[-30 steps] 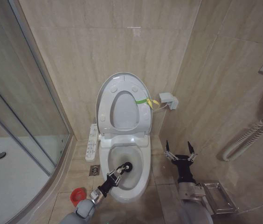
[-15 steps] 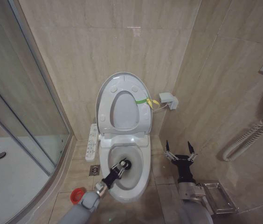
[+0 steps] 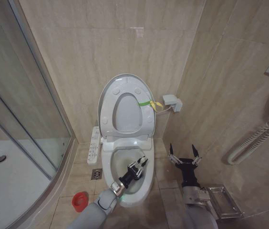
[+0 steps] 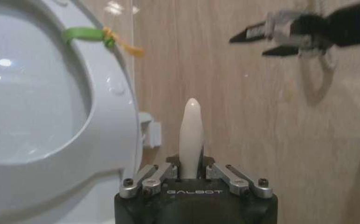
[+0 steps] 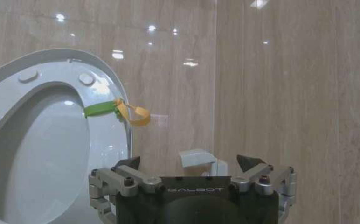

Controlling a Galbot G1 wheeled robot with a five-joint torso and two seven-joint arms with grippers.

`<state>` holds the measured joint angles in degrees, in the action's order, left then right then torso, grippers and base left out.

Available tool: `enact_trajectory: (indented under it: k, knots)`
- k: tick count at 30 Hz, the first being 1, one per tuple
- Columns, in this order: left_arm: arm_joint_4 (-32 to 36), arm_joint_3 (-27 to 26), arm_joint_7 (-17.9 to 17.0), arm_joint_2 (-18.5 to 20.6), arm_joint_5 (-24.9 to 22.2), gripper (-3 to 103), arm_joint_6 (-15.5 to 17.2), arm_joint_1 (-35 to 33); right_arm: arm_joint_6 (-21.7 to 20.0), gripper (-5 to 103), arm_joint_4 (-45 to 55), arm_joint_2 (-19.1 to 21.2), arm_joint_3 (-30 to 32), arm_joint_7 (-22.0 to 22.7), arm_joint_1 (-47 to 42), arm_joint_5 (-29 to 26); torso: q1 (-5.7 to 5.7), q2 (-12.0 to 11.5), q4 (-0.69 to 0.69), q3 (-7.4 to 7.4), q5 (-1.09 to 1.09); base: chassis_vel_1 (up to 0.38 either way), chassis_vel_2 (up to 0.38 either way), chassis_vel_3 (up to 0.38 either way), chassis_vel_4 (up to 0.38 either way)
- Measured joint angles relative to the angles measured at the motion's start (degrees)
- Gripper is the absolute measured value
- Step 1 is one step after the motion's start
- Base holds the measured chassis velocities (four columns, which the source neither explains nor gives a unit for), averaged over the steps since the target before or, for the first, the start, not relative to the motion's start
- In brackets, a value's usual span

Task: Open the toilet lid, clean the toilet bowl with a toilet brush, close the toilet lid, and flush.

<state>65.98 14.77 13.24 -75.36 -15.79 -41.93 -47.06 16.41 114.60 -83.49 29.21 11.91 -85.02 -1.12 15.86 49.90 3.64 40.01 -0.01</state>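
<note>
The toilet lid (image 3: pixel 125 102) stands raised against the back wall, a yellow-green strap (image 3: pixel 146 103) at its edge. Below it the toilet bowl (image 3: pixel 117 164) lies open. My left gripper (image 3: pixel 138 165) hangs over the bowl's right half, shut on the toilet brush's white handle (image 4: pixel 191 133); the brush head is hidden. In the left wrist view that gripper (image 4: pixel 191 171) faces the wall right of the lid. The red holder (image 3: pixel 79 201) stands on the floor left of the toilet. My right gripper (image 3: pixel 182 155) waits open to the right of the bowl, also in its wrist view (image 5: pixel 191 164).
A glass shower enclosure and white shower tray (image 3: pixel 10 183) fill the left. A control panel (image 3: pixel 95 145) and floor drain (image 3: pixel 96 174) sit left of the toilet. A white box (image 3: pixel 171 101) is on the wall, a metal rack (image 3: pixel 222 200) and hose (image 3: pixel 253 140) at right.
My left gripper has swung with the brush from the bowl's front left across to its right side. The dark brush head seen earlier is now hidden. The right arm has not moved.
</note>
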Motion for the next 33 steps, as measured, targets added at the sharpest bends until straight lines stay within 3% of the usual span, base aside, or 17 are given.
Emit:
enact_trajectory:
  k: [4, 9, 22, 33]
  knots:
    - [5.06, 1.36, -0.48, 1.21, -1.09, 20, 0.99, -0.64, 0.0, 100, 0.0, 0.0, 0.0, 0.0, 0.0, 0.0, 0.0, 0.0, 0.0, 0.0, 0.0, 0.0, 0.0, 0.0, 0.0]
    - [5.89, 1.13, -0.25, 1.98, -1.21, 20, 1.09, -1.09, 0.0, 100, 0.0, 0.0, 0.0, 0.0, 0.0, 0.0, 0.0, 0.0, 0.0, 0.0, -0.01, 0.0, 0.0, 0.0, 0.0]
    - [-9.14, -7.86, 5.07, 2.09, -0.84, 20, -3.37, -0.23, 0.0, 100, 0.0, 0.0, 0.0, 0.0, 0.0, 0.0, 0.0, 0.0, 0.0, 0.0, -0.01, 0.0, 0.0, 0.0, 0.0]
    - [-5.96, -6.49, 3.91, 0.85, -1.01, 20, -3.65, -0.13, 0.0, 100, 0.0, 0.0, 0.0, 0.0, 0.0, 0.0, 0.0, 0.0, 0.0, 0.0, -0.01, 0.0, 0.0, 0.0, 0.0]
